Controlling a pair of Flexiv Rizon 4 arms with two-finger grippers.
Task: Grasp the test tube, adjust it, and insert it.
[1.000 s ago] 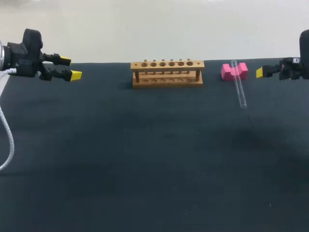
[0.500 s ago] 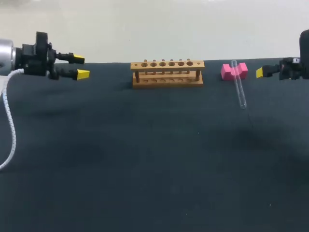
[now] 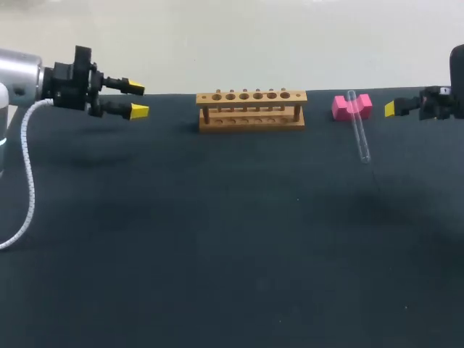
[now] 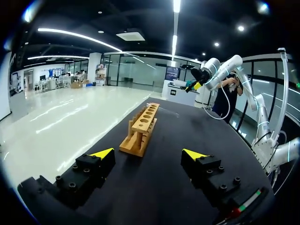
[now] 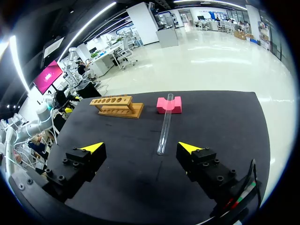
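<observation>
Head view: the wooden rack stands at twelve o'clock on the table, every hole bare. The glass tube lies at two o'clock, its far end propped on the pink block. The left gripper hangs at ten o'clock, fingers spread, holding nothing. The right gripper is at three o'clock, just beside the block. Its arm is cut off at the edge and only one yellow tip shows.

Left wrist view: the left gripper is spread wide, with the rack at its twelve o'clock. I cannot make out the tube here.

Right wrist view: the right gripper is spread and empty. The tube is at its twelve o'clock, the block is beyond that, and the rack is at eleven.

I judge the grasp has not yet begun. The right gripper is nearer and would need to come down astride the tube's free length. The clear glass is faint on the dark table.
</observation>
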